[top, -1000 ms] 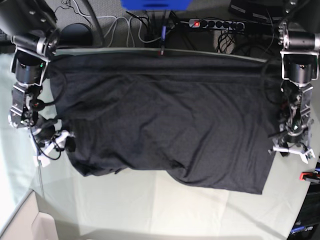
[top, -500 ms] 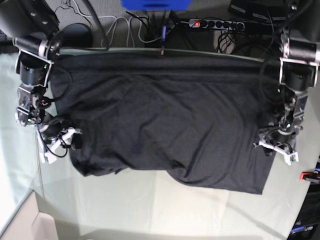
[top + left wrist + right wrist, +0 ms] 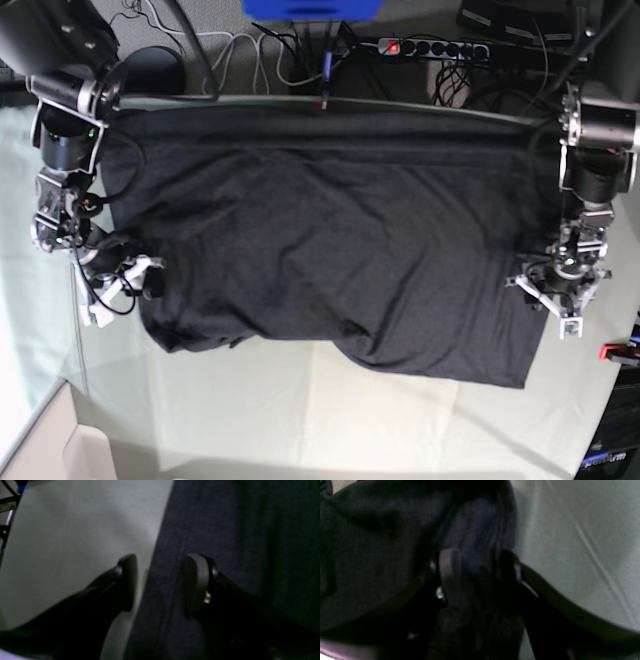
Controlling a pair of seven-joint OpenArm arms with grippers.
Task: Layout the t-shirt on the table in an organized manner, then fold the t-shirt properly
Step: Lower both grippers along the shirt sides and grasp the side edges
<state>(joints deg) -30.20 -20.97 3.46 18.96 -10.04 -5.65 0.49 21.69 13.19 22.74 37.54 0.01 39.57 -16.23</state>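
Left wrist view: the left end effector (image 3: 160, 582) sits spread apart, straddling the side hem of the t-shirt (image 3: 237, 542), one pad on the bare table (image 3: 75, 530), the other over dark cloth, nothing pinched yet. Right wrist view: the right end effector (image 3: 477, 575) has bunched fabric between its pads, though they look parted, so a real grip I cannot confirm. Base view: the t-shirt (image 3: 330, 240) lies spread wide across the table (image 3: 300, 410), near edge rumpled; both arms have slid inward onto opposite side edges over the last second, likely lining up for a pinch.
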